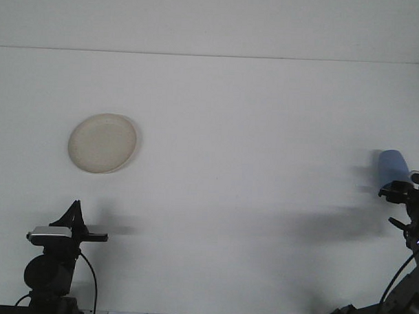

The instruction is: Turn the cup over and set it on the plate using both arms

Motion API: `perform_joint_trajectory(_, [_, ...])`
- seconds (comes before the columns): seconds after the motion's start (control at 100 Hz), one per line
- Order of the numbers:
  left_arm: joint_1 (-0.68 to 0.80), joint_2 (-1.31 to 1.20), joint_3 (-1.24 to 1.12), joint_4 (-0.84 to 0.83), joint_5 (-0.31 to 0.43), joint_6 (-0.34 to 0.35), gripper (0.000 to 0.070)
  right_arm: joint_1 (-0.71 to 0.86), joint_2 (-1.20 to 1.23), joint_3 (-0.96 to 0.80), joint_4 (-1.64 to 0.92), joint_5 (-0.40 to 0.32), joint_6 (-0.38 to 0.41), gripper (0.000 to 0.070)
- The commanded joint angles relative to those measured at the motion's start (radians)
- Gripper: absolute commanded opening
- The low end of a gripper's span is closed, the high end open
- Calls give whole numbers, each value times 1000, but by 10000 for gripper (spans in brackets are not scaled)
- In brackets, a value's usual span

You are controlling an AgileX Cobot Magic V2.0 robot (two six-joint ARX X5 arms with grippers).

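The blue cup (394,165) is being held at the far right edge of the front view, tilted, with its lower part hidden behind the right gripper (397,191). Whether it is being pinched by that gripper or only overlapped by it cannot be told. The cream plate (102,142) is being left bare on the white table (252,131), well apart from the cup, on the left side. The left gripper (73,218) is being kept low at the near edge, below the plate; its jaw is closed.
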Motion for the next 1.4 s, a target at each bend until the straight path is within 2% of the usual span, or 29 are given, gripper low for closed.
perform_joint_trajectory(0.0, [0,-1,-19,13,-3,1,14,-6,42,4,45,-11,-5,364])
perform_joint_trajectory(0.09, [0,-1,-19,13,-3,1,14,-6,80,4,106,-14,-5,342])
perform_joint_trajectory(0.24, [0,-1,-19,13,-3,1,14,-6,138,4,204,-61,-5,305])
perform_joint_trajectory(0.47, [0,-1,-19,13,-3,1,14,-6,167,5,263,-86,-5,0])
perform_joint_trajectory(0.64, [0,-1,-19,13,-3,1,14,-6,167,5,294,-85,12,0])
perform_joint_trajectory(0.81, [0,-1,-19,13,-3,1,14,-4,141,5,270,-79,106,0])
perform_joint_trajectory(1.01, [0,-1,-19,12,-3,1,14,18,-35,5,85,-73,236,0])
perform_joint_trajectory(1.26, [0,-1,-19,12,-3,1,14,164,-378,5,-249,56,390,0])
perform_joint_trajectory(1.39, [0,-1,-19,13,-3,1,14,318,-558,17,-449,88,395,0])
